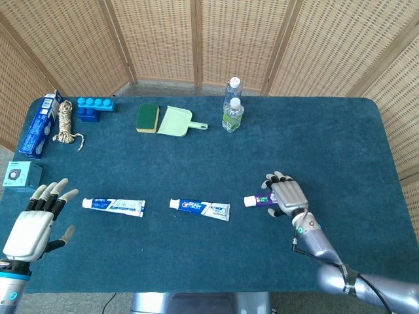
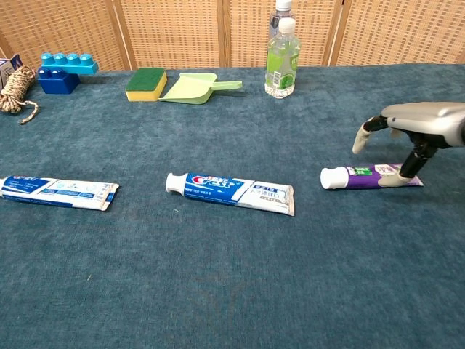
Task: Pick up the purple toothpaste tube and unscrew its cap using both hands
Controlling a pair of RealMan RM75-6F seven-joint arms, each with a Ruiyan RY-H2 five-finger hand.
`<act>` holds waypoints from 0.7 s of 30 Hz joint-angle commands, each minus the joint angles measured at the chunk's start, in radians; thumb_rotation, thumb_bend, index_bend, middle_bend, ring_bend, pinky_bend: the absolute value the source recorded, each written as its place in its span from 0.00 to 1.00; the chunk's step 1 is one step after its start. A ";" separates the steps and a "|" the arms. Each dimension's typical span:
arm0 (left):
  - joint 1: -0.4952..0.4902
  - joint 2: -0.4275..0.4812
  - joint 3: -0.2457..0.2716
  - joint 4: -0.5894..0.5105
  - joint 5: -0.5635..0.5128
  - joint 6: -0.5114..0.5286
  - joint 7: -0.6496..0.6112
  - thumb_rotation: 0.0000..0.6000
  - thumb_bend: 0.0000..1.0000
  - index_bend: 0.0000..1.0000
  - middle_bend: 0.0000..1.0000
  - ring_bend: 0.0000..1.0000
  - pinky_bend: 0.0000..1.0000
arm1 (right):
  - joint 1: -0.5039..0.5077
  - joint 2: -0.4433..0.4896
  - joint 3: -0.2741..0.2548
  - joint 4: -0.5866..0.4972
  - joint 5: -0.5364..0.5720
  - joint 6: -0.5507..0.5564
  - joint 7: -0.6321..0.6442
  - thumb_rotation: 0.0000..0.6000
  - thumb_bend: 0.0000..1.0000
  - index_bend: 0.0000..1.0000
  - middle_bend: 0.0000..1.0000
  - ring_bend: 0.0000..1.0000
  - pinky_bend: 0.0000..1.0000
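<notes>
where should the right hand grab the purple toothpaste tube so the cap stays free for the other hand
Take the purple toothpaste tube by its flat body, towards the crimped tail, coming down from above. It lies flat on the table with the white cap pointing towards the robot's left, so a grip there likely leaves the cap clear for the left hand. The right hand is already over that end.
</notes>
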 commanded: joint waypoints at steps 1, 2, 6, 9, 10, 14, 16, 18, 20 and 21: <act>-0.006 -0.003 -0.002 0.004 -0.007 -0.005 0.000 1.00 0.32 0.16 0.03 0.00 0.00 | 0.042 -0.017 -0.019 0.032 0.058 -0.008 -0.033 1.00 0.29 0.28 0.16 0.06 0.18; -0.007 -0.004 -0.002 0.005 -0.008 -0.005 0.000 1.00 0.32 0.16 0.03 0.00 0.00 | 0.047 -0.018 -0.023 0.035 0.066 -0.006 -0.036 1.00 0.28 0.28 0.16 0.06 0.18; -0.010 -0.006 -0.002 0.011 -0.012 -0.005 -0.006 1.00 0.32 0.16 0.03 0.00 0.00 | 0.060 -0.027 -0.043 0.054 0.088 0.010 -0.038 1.00 0.28 0.33 0.17 0.07 0.18; -0.010 -0.005 0.001 0.013 -0.012 -0.001 -0.011 1.00 0.32 0.16 0.03 0.00 0.00 | 0.063 -0.032 -0.055 0.066 0.093 0.019 -0.028 1.00 0.28 0.35 0.18 0.09 0.18; -0.009 -0.005 0.002 0.013 -0.010 0.001 -0.012 1.00 0.32 0.16 0.03 0.00 0.00 | 0.064 -0.034 -0.058 0.070 0.091 0.022 -0.022 1.00 0.28 0.35 0.18 0.09 0.18; -0.005 -0.001 0.006 0.012 -0.003 0.011 -0.014 1.00 0.32 0.15 0.03 0.00 0.00 | 0.065 -0.038 -0.069 0.083 0.082 0.027 -0.005 1.00 0.26 0.38 0.19 0.10 0.18; -0.002 0.001 0.007 0.009 0.000 0.019 -0.014 1.00 0.32 0.15 0.02 0.00 0.00 | 0.066 -0.040 -0.072 0.087 0.079 0.030 0.003 1.00 0.25 0.39 0.20 0.11 0.18; 0.002 0.004 0.009 0.007 0.005 0.027 -0.015 1.00 0.32 0.15 0.02 0.00 0.00 | 0.067 -0.044 -0.074 0.093 0.072 0.033 0.013 1.00 0.24 0.40 0.20 0.12 0.18; 0.006 0.006 0.012 0.004 0.010 0.035 -0.015 1.00 0.32 0.15 0.02 0.00 0.00 | 0.069 -0.048 -0.076 0.100 0.066 0.032 0.020 1.00 0.23 0.42 0.20 0.12 0.18; 0.008 0.008 0.013 0.002 0.013 0.039 -0.015 1.00 0.32 0.15 0.02 0.00 0.00 | 0.070 -0.051 -0.076 0.104 0.063 0.031 0.025 1.00 0.23 0.44 0.21 0.13 0.19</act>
